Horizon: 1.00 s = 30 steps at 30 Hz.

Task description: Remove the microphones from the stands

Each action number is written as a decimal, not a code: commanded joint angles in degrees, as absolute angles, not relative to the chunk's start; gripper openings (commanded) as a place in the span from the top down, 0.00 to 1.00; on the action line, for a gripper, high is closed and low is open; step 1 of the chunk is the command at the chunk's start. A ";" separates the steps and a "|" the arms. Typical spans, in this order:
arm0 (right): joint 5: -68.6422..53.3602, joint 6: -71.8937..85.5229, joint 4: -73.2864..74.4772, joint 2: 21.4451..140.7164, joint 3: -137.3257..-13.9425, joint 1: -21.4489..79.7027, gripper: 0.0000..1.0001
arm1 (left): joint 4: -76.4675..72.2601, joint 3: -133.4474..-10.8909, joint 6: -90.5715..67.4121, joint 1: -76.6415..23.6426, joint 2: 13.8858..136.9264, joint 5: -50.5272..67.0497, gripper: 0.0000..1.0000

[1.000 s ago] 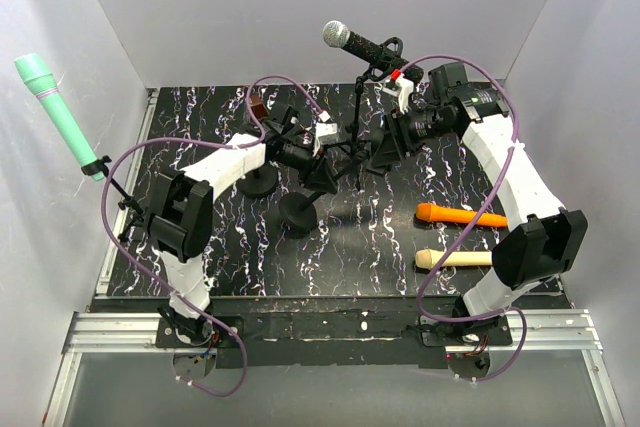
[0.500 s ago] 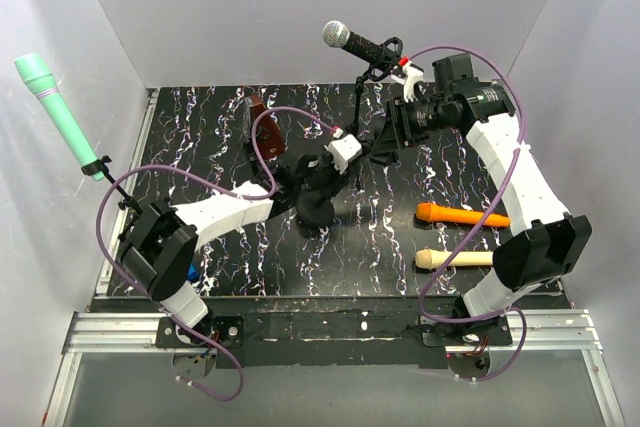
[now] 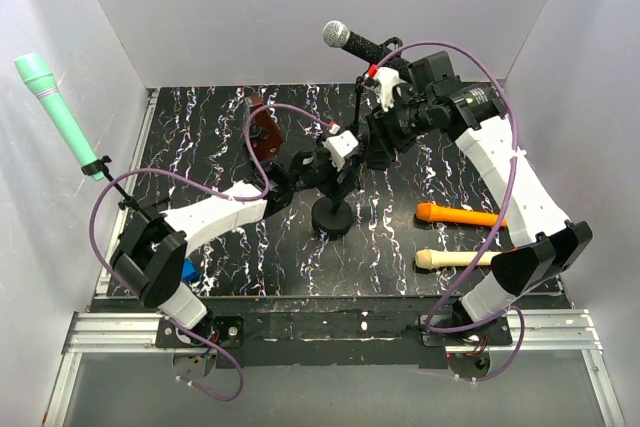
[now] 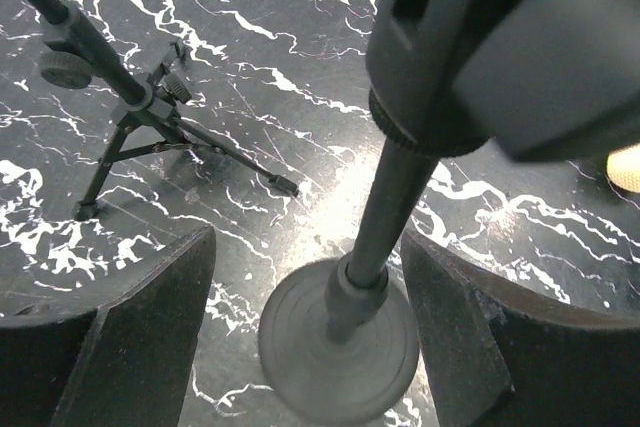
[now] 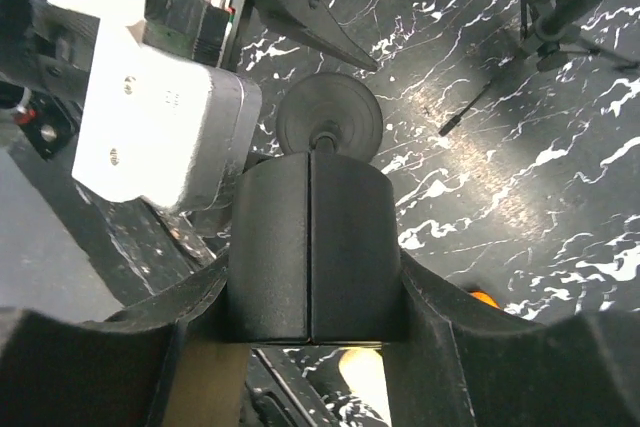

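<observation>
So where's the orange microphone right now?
In the overhead view, the orange microphone lies flat on the right side of the table, just beyond the cream microphone.

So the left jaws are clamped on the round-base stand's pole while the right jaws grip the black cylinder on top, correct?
Not quite. The left wrist view shows the left gripper with jaws open, straddling the pole with a gap each side. The right gripper does grip the black cylinder on top.
</observation>
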<state>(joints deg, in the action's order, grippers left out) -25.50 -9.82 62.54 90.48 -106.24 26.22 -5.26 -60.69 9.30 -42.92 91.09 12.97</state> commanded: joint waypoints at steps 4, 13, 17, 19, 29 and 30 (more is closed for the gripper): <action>-18.99 -21.26 65.29 87.80 -110.13 35.50 0.99 | 5.26 -58.81 14.85 -40.00 78.85 14.77 0.26; -17.31 -24.96 70.75 91.23 -109.77 39.90 0.99 | 12.48 -53.09 12.58 -38.23 69.61 13.71 0.26; -17.84 -24.52 71.19 92.90 -108.73 40.08 0.99 | 7.14 -50.10 11.34 -37.62 67.59 16.51 0.29; -18.19 -24.17 71.45 93.60 -107.93 40.25 0.99 | 3.79 -50.01 12.30 -37.44 68.02 19.23 0.30; -18.28 -22.15 71.98 97.47 -106.79 40.52 0.99 | -6.94 -50.27 15.56 -35.24 71.10 31.46 0.45; -18.37 -21.89 72.07 98.08 -107.05 40.52 0.99 | -7.90 -50.19 15.12 -35.16 71.63 31.99 0.47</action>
